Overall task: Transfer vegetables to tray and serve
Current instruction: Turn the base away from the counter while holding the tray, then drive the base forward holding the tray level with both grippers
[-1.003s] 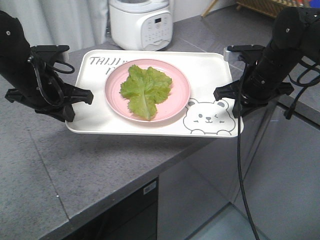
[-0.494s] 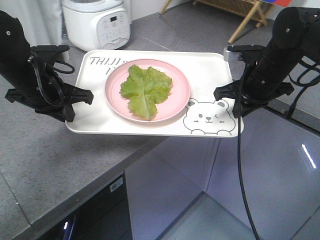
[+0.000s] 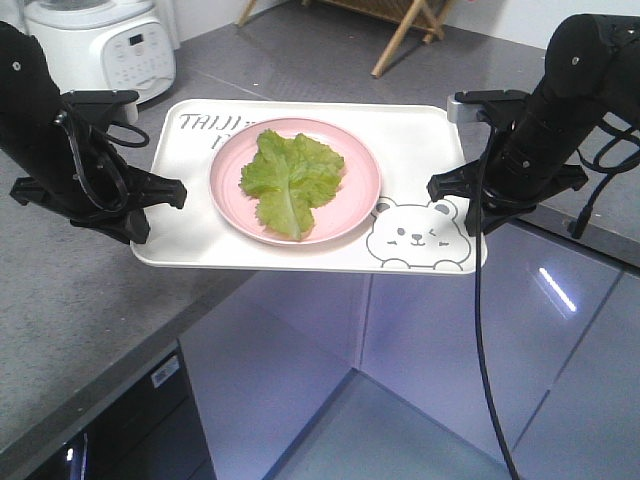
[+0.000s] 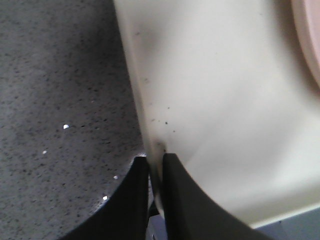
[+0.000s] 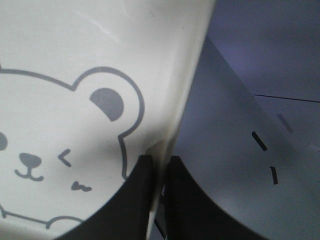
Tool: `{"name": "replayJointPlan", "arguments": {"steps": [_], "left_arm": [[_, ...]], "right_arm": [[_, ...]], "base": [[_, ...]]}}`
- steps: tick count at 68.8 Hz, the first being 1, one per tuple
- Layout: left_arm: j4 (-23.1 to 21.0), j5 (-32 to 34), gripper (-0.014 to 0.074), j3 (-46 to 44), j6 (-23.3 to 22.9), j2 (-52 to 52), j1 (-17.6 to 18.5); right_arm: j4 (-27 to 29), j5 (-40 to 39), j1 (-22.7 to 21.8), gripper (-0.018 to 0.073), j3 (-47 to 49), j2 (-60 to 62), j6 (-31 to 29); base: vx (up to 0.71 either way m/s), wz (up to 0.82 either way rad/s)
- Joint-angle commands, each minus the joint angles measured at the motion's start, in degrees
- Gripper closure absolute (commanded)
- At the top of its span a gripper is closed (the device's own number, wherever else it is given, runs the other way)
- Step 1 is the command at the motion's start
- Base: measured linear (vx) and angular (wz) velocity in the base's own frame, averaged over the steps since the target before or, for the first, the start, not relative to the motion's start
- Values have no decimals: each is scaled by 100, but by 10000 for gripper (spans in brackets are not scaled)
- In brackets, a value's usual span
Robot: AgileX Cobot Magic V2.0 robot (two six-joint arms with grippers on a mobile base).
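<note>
front view: the tray (image 3: 420, 140) is held off the surface (image 3: 80, 290), level, pinched at both short ends. the left end effector (image 3: 150, 205) grips the tray's left rim and the right end effector (image 3: 462, 200) grips its right rim, beside the bear (image 3: 415, 237) drawing. a pink plate (image 3: 362, 190) sits mid-tray with the lettuce (image 3: 290, 175) lying flat on it. the tray's left part hangs over the surface, the rest over the open gap past the edge. a white cooker (image 3: 100, 45) stands well behind the tray's left corner.

left wrist view: the two fingers are closed to a thin slit with the tray's rim (image 4: 150, 115) clamped between them, surface below.

right wrist view: the same, fingers nearly together on the rim (image 5: 175, 115) right of the bear's ear (image 5: 107, 104).

my read: the tray looks stiff and light, so rim grips at opposite ends suit it. the plate is loose on smooth plastic and would likely slide if one end dips. the lettuce is limp and nearly weightless, apt to shift with a jolt. serving calls for both ends staying level.
</note>
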State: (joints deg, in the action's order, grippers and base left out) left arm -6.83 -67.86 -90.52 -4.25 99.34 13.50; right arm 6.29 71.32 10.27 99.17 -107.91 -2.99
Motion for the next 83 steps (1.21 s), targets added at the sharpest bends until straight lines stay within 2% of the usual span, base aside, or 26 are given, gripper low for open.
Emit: {"name": "replayJointPlan", "arguments": {"steps": [1, 83], "left_arm": [[-385, 335, 603, -217, 151, -333, 72], [-385, 335, 603, -217, 151, -333, 72]], "right_arm": [[189, -185, 30, 564, 155, 335, -261], [189, -185, 30, 564, 155, 335, -261]], "base": [[-4, -29], [-5, -32]]}}
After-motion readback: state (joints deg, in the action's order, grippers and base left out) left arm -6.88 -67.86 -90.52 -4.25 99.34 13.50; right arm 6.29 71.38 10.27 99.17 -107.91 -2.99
